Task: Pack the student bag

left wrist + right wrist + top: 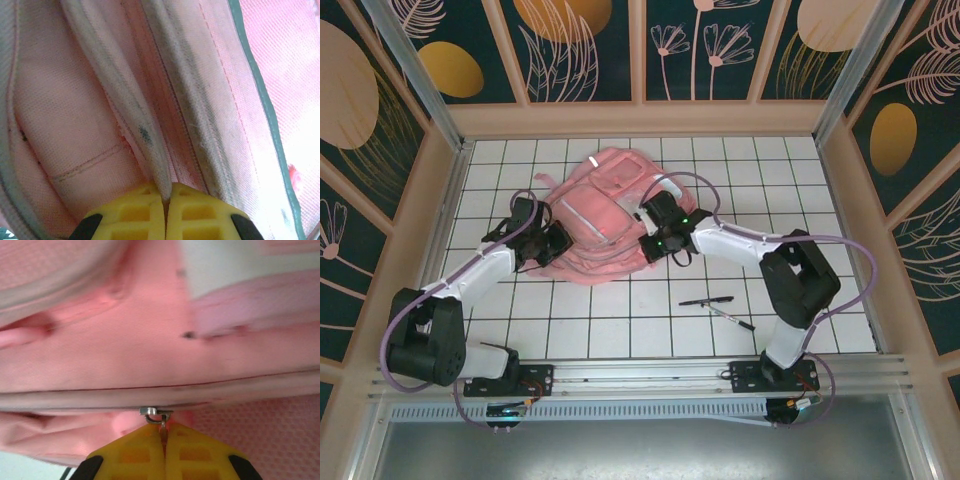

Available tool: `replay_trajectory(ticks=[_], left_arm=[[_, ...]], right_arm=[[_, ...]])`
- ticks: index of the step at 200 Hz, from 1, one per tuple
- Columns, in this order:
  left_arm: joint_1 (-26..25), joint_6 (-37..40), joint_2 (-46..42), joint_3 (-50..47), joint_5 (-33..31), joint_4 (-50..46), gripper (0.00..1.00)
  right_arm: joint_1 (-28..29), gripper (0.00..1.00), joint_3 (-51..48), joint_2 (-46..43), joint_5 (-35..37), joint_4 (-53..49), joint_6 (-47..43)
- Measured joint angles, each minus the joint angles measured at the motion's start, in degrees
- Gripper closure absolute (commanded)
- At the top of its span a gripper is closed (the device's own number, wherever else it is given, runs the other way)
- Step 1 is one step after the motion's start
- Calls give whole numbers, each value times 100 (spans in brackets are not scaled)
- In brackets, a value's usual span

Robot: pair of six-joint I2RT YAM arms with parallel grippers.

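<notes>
Here, student bag (600, 205) between left hand (166, 200) and right hand (164, 432)

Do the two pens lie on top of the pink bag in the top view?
No, both pens lie on the white gridded table, nearer the arms than the student bag, apart from it.
</notes>
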Motion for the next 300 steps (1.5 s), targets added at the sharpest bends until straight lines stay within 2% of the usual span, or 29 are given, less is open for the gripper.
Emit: replay_trajectory(ticks=[31,54,70,80,102,142,175,199,235,272,300], left_arm=[[-52,389,-17,-24,140,-131,100],[-125,660,-254,-22,138,-439,84],[-160,944,-472,17,192,-778,81],[-254,1204,-575,120,275,-970,72],[-852,1821,-573,675,306,-1412,65],[-1937,2677,129,2092,50,-1670,62],[-2350,3064,577,2568,-225,-1773,56],[-2498,3206,785,2688,-487,-1792,55],[-2778,3257,1421,2918,-1047,-1805,51],[-3012,2992,1934,3021,-1681,-1928,49],[-3029,2632,2164,3244,-2151,-2076,48]], right_arm=[[-94,74,-61,-138,-55,-50,-9],[-105,64,-129,-463,-90,-61,-42],[-170,59,-149,-761,-94,-17,-68],[-264,57,-149,-935,-116,50,-72],[-553,53,-149,-1200,-195,238,-39],[-732,48,-332,-1488,-149,498,26],[-839,44,-920,-2004,118,640,140],[-1204,44,-1182,-2249,155,678,291],[-1832,48,-1421,-2369,-540,793,385],[-1836,49,-1423,-1980,-1563,796,308],[-1827,49,-1423,-1567,-2009,732,72]])
